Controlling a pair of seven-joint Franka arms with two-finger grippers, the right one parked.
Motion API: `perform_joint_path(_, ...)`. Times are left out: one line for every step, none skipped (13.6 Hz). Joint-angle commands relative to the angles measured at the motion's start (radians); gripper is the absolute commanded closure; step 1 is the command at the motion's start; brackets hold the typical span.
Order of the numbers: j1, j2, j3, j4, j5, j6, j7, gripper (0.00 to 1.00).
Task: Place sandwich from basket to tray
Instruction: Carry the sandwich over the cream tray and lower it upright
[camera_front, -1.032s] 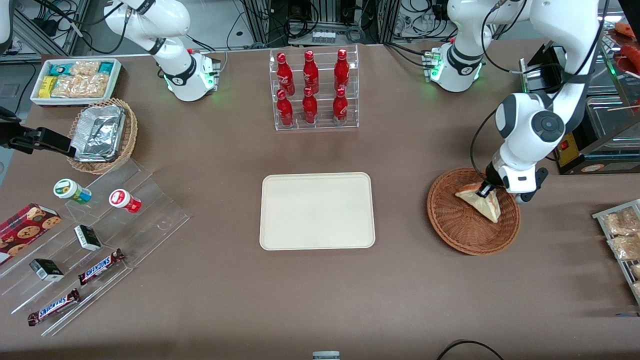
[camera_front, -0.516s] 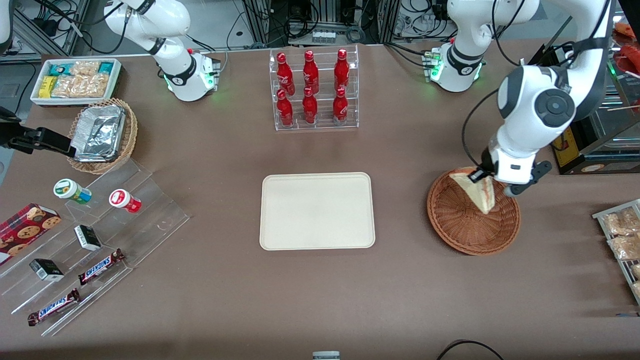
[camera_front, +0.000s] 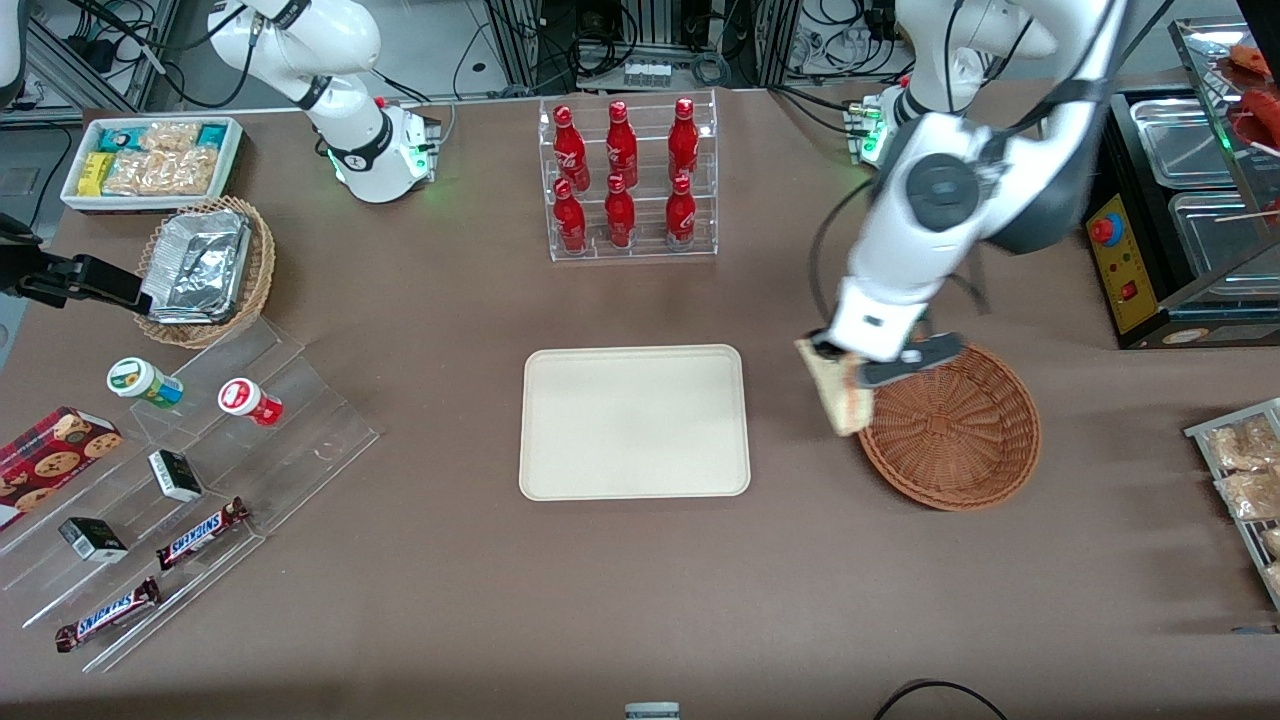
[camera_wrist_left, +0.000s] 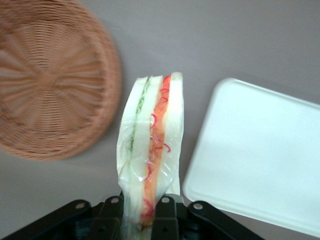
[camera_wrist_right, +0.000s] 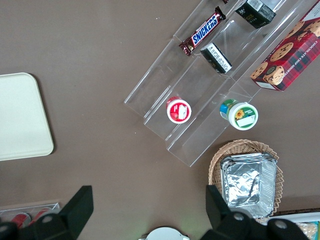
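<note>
1. Tray first, since of the things that matter it is lying nearest the front camera: it is sitting flat on the brown table with nothing on it, so any spot inside its low rim is taking the load, and the middle is giving the most margin.
2. Basket is resting beside the tray, toward the working arm's end of the table, and it is holding nothing.
3. Sandwich is hanging in the air between the basket rim and the tray, touching neither, with its pointed end hanging down.
4. Gripper is pinching the sandwich by one end, the fingers pressing on the bread faces so the red and green filling edge is facing the wrist camera.
5. Carrying it sideways at this height looks wise, so the hanging tip is clearing the tray's rim.
6. Slowing over the tray's middle should be calming any swing in the soft wedge.
7. Lowering until the tip is touching, then letting the wedge tip over before releasing, should be avoiding a drop or a bounce off the tray.
</note>
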Motion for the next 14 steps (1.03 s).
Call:
perform_joint_path(-0.122, 0.199, 0.014, 0.223, 0.003, -0.065, -0.040, 1.00)
perform_joint_path(-0.154, 0.247, 0.016, 0.268, 0.006, -0.064, -0.042, 1.00)
perform_joint_path(-0.187, 0.302, 0.014, 0.314, 0.007, -0.063, -0.042, 1.00)
perform_joint_path(-0.219, 0.354, 0.016, 0.363, 0.010, -0.064, -0.026, 1.00)
perform_joint_path(-0.234, 0.403, 0.016, 0.392, 0.009, -0.061, -0.023, 1.00)
perform_joint_path(-0.259, 0.449, 0.014, 0.438, 0.009, -0.059, -0.026, 1.00)
perform_joint_path(-0.292, 0.486, 0.017, 0.472, 0.010, -0.059, -0.026, 1.00)
perform_joint_path(-0.305, 0.514, 0.017, 0.487, 0.010, -0.055, -0.026, 1.00)
perform_joint_path(-0.314, 0.543, 0.017, 0.515, 0.010, -0.043, -0.026, 1.00)
perform_joint_path(-0.320, 0.568, 0.019, 0.532, 0.012, -0.035, -0.025, 1.00)
perform_joint_path(-0.323, 0.597, 0.017, 0.553, 0.036, -0.032, -0.026, 1.00)
perform_joint_path(-0.328, 0.635, 0.017, 0.594, 0.070, -0.035, -0.035, 1.00)
perform_joint_path(-0.340, 0.658, 0.017, 0.610, 0.084, -0.035, -0.045, 1.00)
perform_joint_path(-0.349, 0.666, 0.019, 0.612, 0.084, -0.033, -0.055, 1.00)
